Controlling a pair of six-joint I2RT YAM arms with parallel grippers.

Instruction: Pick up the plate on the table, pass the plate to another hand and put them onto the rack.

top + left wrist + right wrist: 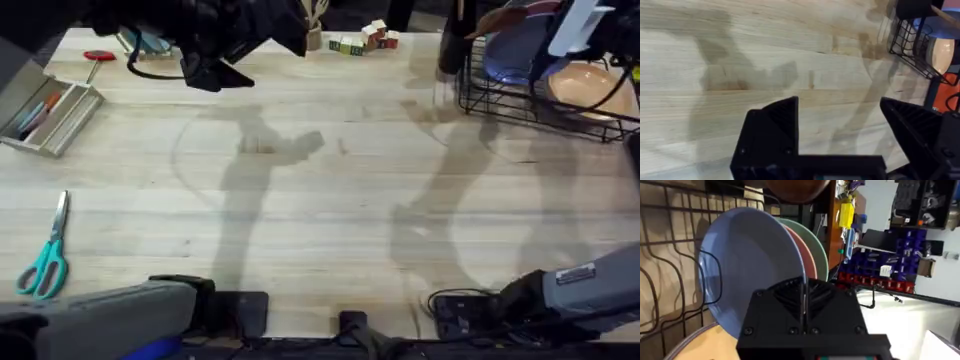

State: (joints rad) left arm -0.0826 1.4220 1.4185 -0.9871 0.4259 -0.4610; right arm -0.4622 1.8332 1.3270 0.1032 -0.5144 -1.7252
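Upright among the rack (670,245) wires, glossy periwinkle plate (747,265) clenched by right hand (804,297).

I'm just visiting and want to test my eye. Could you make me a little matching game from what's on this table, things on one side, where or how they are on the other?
Things:
1. blue plate
2. scissors
3. left gripper
4. toy blocks

Descriptions:
A. lying flat near the table's left edge
B. jaws open, nothing between them, above bare wood
C. standing on edge in the wire rack
D. at the far edge of the table, near the middle

Pairs: 1-C, 2-A, 3-B, 4-D
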